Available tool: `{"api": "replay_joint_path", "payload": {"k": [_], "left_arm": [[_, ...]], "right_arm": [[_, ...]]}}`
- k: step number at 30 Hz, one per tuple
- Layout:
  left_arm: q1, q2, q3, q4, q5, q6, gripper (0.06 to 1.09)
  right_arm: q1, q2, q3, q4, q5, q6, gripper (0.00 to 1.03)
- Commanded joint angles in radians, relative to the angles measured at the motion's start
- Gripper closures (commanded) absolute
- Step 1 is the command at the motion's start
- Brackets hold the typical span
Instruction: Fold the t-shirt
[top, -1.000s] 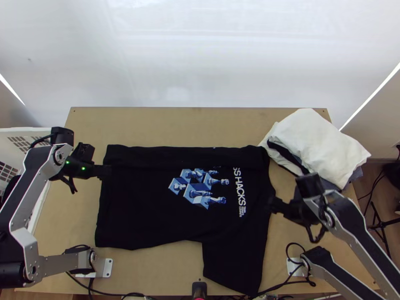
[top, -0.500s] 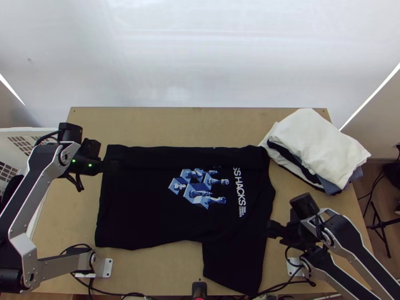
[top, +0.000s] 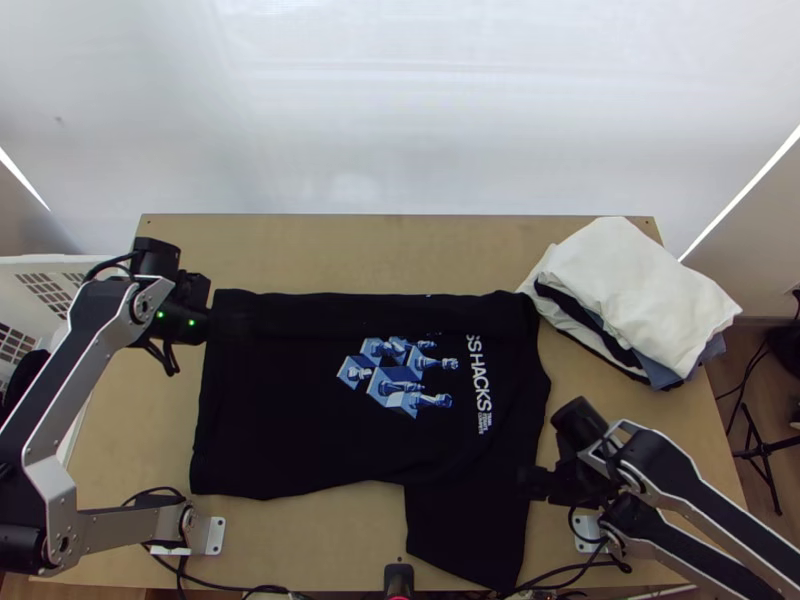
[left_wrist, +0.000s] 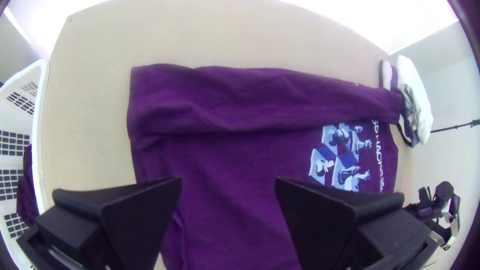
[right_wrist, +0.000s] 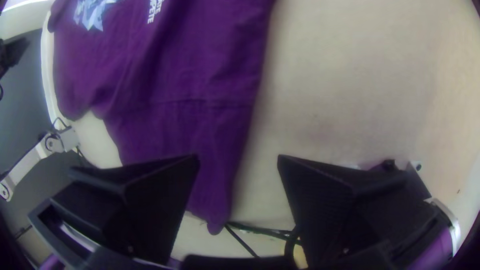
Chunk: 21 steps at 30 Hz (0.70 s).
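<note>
L fingers, R fingers apart, tee below both

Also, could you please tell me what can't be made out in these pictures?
Under the folded-over strip of the t-shirt, left wrist view: covered by cloth.
Start of lettering, top view: hidden by that strip.
Most of the pile, top view: beneath its white cloth.
Rest of basket, left wrist view: cut off by edge.

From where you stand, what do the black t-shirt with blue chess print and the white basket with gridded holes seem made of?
The t-shirt looks like matte cotton, perhaps a blend: it creases softly. The basket is probably smooth plastic, with a regular grid and rounded rim.
</note>
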Motion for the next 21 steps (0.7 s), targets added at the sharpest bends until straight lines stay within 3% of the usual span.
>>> {"api": "replay_joint_path", "payload": {"k": [1,11,17,20,21], "left_arm": [[-0.004,0.016,0.026,0.003,-0.012,-0.018,0.18],[0.021,0.041,0.05,0.003,-0.015,-0.007,0.18],[0.027,0.06,0.063,0.004,-0.015,0.005,0.18],[0.03,0.065,0.063,0.004,-0.015,0.008,0.18],[0.032,0.067,0.061,0.004,-0.015,0.013,0.18]], "right_arm": [[0.047,0.095,0.004,0.03,-0.01,-0.115,0.3],[0.037,0.221,0.025,0.104,-0.008,-0.261,0.32],[0.033,0.256,0.034,0.132,0.019,-0.273,0.63],[0.033,0.256,0.044,0.142,0.082,-0.288,0.94],[0.033,0.256,0.042,0.147,0.092,-0.29,0.98]]}}
